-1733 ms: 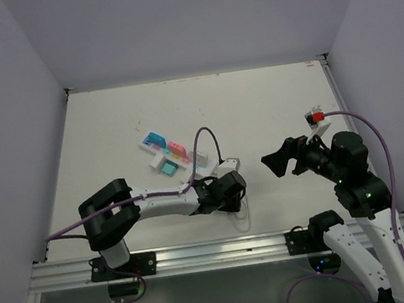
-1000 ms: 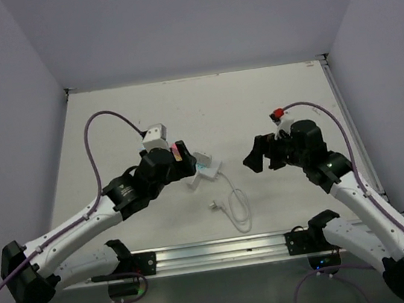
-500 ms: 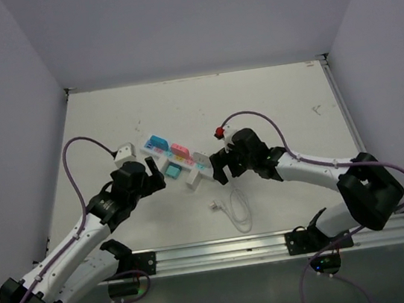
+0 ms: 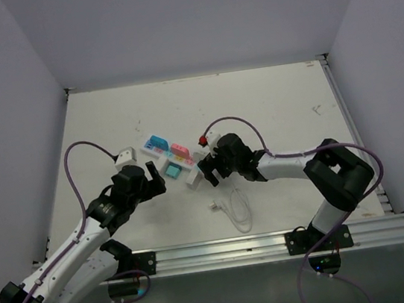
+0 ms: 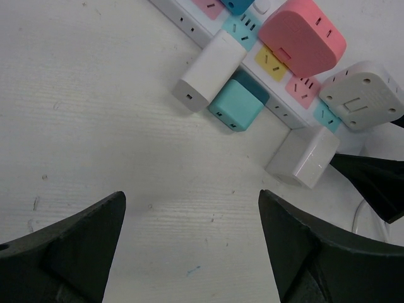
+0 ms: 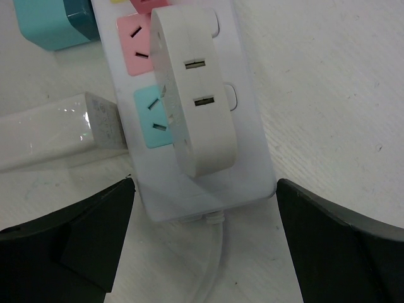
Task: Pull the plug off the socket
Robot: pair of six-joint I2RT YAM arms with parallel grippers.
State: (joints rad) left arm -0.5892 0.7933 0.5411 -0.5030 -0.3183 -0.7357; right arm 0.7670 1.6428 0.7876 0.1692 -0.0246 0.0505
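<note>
Right wrist view shows the right claw (image 6: 202, 249) spread wide, one finger on either side of the cord end of the socket (image 6: 252, 164) — touching nothing — where a rounded white plug (image 6: 196, 107) sits seated. The socket lies on the table (image 5: 95, 95); the left claw (image 5: 189, 252) hangs just beside it — also wide, holding nothing.

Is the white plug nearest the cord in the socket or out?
In: the plug sits flush against the socket, covering its end outlets. The right pincer is open and has not gripped it.
</note>
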